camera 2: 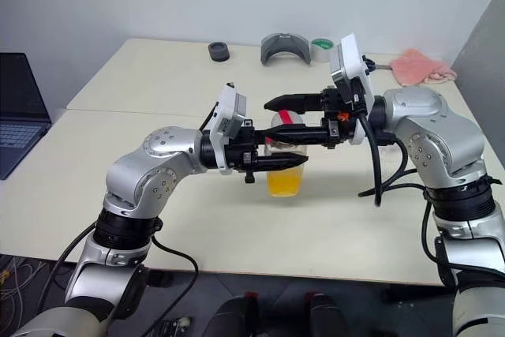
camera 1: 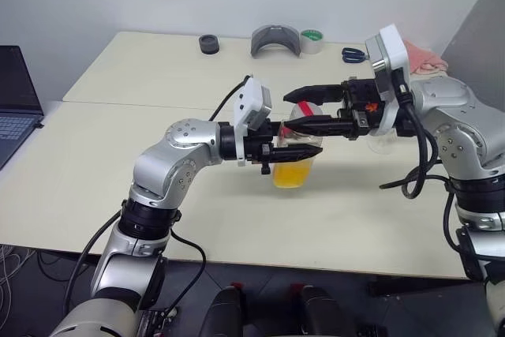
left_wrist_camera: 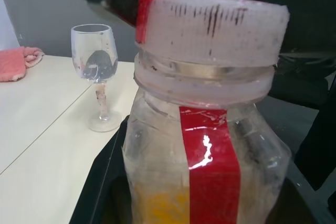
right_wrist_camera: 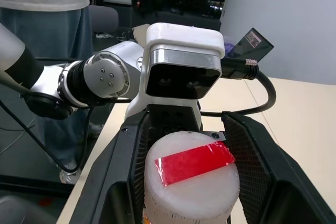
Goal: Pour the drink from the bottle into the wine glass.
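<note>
Two tools on one bottle [camera 1: 293,165] right now. Left tool [camera 1: 296,150] is pinching the bottle's body, holding it up above the worktop [camera 1: 158,116], with the drink [camera 1: 290,174] sitting low inside. Right tool [camera 1: 296,110] has its jaws spread on either side of the cap [right_wrist_camera: 191,179], which is still on. The wine glass [left_wrist_camera: 98,74] stands beyond the bottle, empty. Big risk as I see it: twisting the cap could spin the whole bottle in the left grip, or the plastic squashes and juice spills once it's open.
</note>
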You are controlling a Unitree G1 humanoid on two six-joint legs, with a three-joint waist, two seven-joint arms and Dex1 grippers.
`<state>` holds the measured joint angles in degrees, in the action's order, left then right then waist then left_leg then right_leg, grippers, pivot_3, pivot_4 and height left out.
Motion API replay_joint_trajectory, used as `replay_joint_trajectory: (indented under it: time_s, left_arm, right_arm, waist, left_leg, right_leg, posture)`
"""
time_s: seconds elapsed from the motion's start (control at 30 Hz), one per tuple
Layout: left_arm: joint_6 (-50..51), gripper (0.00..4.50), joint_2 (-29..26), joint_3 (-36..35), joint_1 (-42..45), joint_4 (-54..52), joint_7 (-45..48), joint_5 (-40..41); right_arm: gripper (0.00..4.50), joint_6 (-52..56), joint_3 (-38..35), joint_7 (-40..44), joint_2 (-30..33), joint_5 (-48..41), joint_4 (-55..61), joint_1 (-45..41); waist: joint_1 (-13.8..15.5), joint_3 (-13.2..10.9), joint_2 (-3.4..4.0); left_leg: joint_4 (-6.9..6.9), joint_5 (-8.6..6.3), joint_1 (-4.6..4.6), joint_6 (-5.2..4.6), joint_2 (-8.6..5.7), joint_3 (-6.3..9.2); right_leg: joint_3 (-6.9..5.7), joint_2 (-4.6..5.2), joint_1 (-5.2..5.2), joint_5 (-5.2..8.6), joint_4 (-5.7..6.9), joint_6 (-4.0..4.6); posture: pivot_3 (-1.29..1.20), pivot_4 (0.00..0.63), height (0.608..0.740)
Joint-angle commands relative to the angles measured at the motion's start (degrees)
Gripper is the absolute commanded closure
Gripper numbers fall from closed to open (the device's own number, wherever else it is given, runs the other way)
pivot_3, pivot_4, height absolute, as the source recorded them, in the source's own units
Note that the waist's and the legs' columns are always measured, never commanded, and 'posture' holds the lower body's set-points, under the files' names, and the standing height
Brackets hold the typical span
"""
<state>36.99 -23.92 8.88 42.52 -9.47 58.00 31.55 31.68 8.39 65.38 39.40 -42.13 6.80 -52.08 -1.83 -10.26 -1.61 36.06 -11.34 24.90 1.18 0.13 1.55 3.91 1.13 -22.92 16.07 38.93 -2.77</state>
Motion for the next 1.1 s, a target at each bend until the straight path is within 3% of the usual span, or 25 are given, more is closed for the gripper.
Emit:
replay_joint_trajectory:
  time_s: [0.03, 0.27, 0.4, 0.57, 0.7, 0.83, 1.1]
  left_arm:
    - [-1.48, 2.58, 0.42, -4.09, 1.34, -1.69, -0.14, 2.88]
    - [-2.03, 2.58, 1.14, -4.09, 1.53, -0.57, -0.21, 2.42]
    - [-2.53, 2.58, 1.56, -4.17, 1.44, -0.06, -0.33, 2.03]
    - [-3.58, 2.58, 1.96, -4.02, 1.79, 1.3, -0.28, 1.36]
    - [-4.76, 2.58, 2.94, -3.62, 3.1, 3.53, -0.45, 0.67]
    - [-5.56, 2.58, 3.87, -3.45, 4.48, 5.43, -0.19, -0.01]
    - [-5.66, 2.58, 4.43, -2.96, 4.62, 5.47, 0.14, 0.11]
  right_arm:
    - [2.28, 0.75, -0.64, 1.18, 1.75, 3.18, -0.22, 0.13]
    - [0.02, 12.02, -7.95, -4.24, 5.73, -1.92, 6.03, 2.69]
    - [0.02, 21.92, -15.35, -15.03, 5.94, -8.64, 13.4, 5.59]
    - [0.02, 30.25, -22.08, -36.33, -0.23, -18.0, 24.11, 7.64]
    - [0.02, 31.41, -22.79, -51.56, -6.3, -25.07, 31.22, 10.2]
    - [0.02, 29.83, -19.55, -60.41, -10.05, -23.65, 34.59, 9.86]
    - [0.02, 26.82, -14.37, -67.3, -13.74, -15.44, 33.58, 8.3]
  waist:
    - [-0.01, 0.0, 0.0]
    - [0.08, -0.01, 0.0]
    - [0.07, 0.0, 0.0]
    - [-0.11, 0.0, 0.0]
    - [0.0, 0.0, 0.0]
    - [0.0, 0.0, 0.0]
    - [-0.08, 0.0, 0.0]
  left_leg:
    - [0.0, 0.0, 0.0, 0.0, 0.0, 0.0]
    - [0.01, 0.0, 0.0, 0.0, -0.02, 0.01]
    - [0.01, 0.0, 0.01, 0.0, -0.02, 0.01]
    - [0.0, 0.0, -0.01, 0.0, 0.02, -0.01]
    - [0.01, 0.0, 0.01, 0.0, 0.0, -0.02]
    - [0.02, 0.0, 0.02, 0.0, -0.05, -0.01]
    - [0.01, 0.0, 0.01, 0.0, -0.02, -0.02]
  right_leg:
    - [0.0, 0.0, 0.0, 0.0, 0.01, 0.0]
    - [0.0, 0.04, 0.0, 0.0, 0.01, 0.0]
    - [0.01, 0.05, 0.01, 0.0, 0.01, 0.0]
    - [0.03, 0.01, 0.0, 0.0, 0.05, 0.0]
    - [0.05, 0.01, 0.0, 0.0, 0.05, 0.0]
    - [0.04, 0.04, 0.0, 0.0, 0.04, 0.0]
    - [0.04, 0.01, -0.02, 0.0, 0.05, 0.0]
  posture:
    - [0.0, 0.15, 0.74]
    - [0.0, 0.15, 0.74]
    - [0.0, 0.15, 0.74]
    - [0.0, 0.15, 0.74]
    - [0.0, 0.15, 0.74]
    - [0.0, 0.15, 0.74]
    - [0.0, 0.15, 0.74]
